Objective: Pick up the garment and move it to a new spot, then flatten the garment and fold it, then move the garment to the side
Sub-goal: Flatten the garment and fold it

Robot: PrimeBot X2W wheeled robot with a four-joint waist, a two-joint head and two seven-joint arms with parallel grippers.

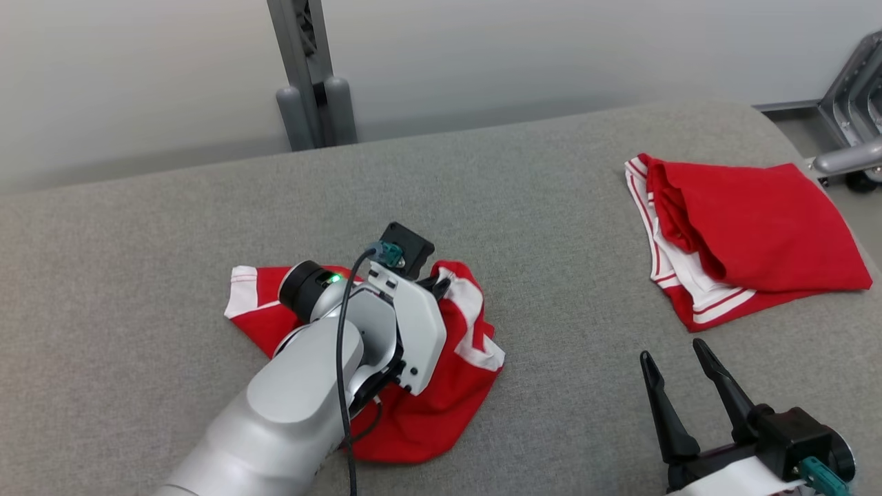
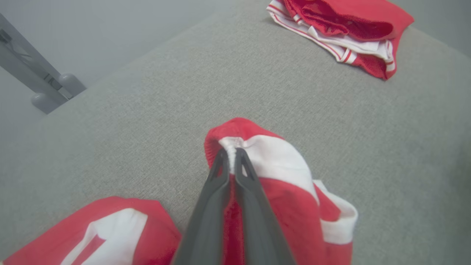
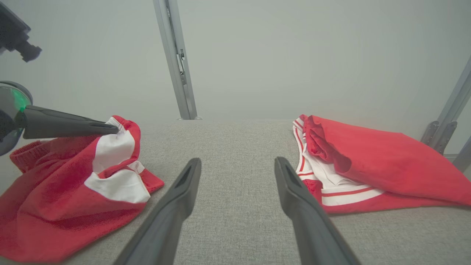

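On grey padded surface (image 1: 482, 207), left jaws pinching crumpled red garment (image 1: 448, 403), right jaws wide apart, empty

A broad surface (image 1: 551, 207) covered in grey woven fabric is seen, its far edge rounded. Behind it a plain pale grey wall (image 1: 586, 48) is shown, evenly lit (soft, diffuse light). A grey metal post (image 1: 298, 41) is set upright just beyond the far edge, with two rounded grey cylinders (image 1: 318, 114) at its base. At the far right a silver metal frame (image 1: 858, 83) is noted, with a dark wheel (image 1: 861, 181) below it, beside grey floor (image 1: 792, 127). In the right wrist view a small fitting is seen partway up the post.
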